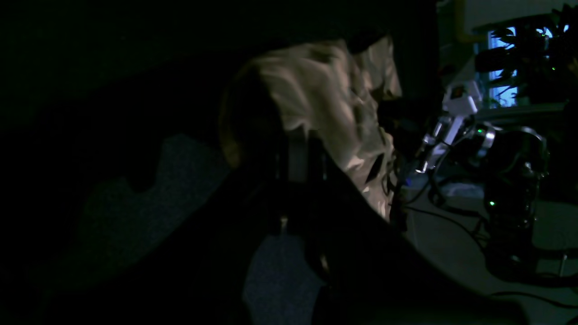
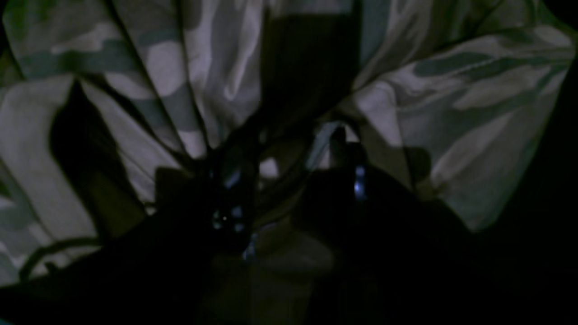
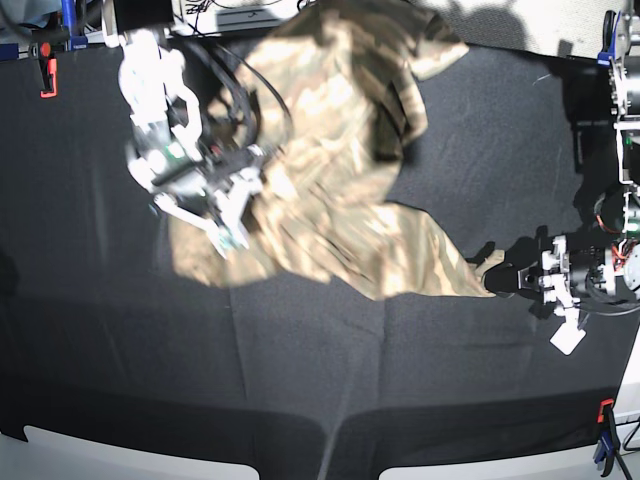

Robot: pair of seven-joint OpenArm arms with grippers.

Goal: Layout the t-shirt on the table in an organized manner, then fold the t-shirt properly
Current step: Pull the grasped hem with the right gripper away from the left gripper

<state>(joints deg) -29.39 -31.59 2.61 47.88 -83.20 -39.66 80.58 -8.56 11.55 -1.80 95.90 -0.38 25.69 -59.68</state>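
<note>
A large table covered in matte black cloth [image 3: 300, 400] is seen from the base view, with one red clamp [image 3: 45, 75] fixed at its far left edge and another red clamp [image 3: 604, 410] at its near right corner. Bundled black cables [image 3: 235, 95] are draped beside the white right arm [image 3: 150, 80], partly across the fabric.

One soft short-sleeved t-shirt in tan, olive and brown camouflage print [image 3: 330, 180] is spread crumpled over the far middle of the table, bunched and creased, with one part drawn out in a point toward the right side of the base view. Its collar cannot be made out.

Two grippers are counted. The left gripper [image 3: 497, 275] is pressed together on the drawn-out tip of the t-shirt, raised above the table. The right gripper [image 3: 232, 232] is set at the opposite edge of the garment; in the right wrist view its dark fingers [image 2: 347, 149] are surrounded by folds of fabric, with cloth gathered between them.
</note>
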